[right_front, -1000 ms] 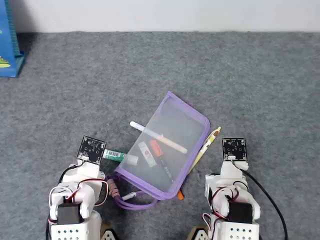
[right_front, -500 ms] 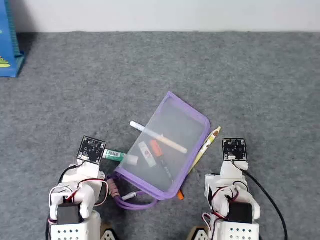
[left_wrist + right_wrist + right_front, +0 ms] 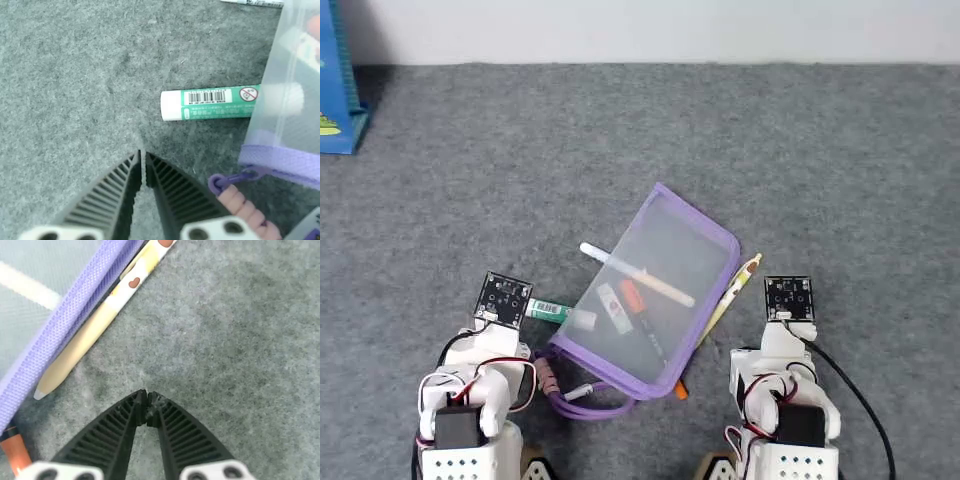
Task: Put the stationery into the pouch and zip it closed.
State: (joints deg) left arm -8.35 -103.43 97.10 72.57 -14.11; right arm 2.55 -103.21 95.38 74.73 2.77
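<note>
Purple pouch lies flat on the desk between the arms. The left jaws, pressed together, sit near the glue stick, not touching. The right jaws, also together, sit near the yellow pen along the pouch edge.

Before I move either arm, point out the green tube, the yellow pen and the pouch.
green tube (image 3: pixel 215 102), left wrist view, middle of its labelled body.
yellow pen (image 3: pixel 95 324), right wrist view, middle of its barrel.
pouch (image 3: pixel 690 235), high view, bare translucent face near its far corner.

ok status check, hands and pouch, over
Left hand shut, empty, by green tube. Right hand shut, empty, by yellow pen. Pouch lies between them, pen alongside its edge. Nothing blocking either hand.
</note>
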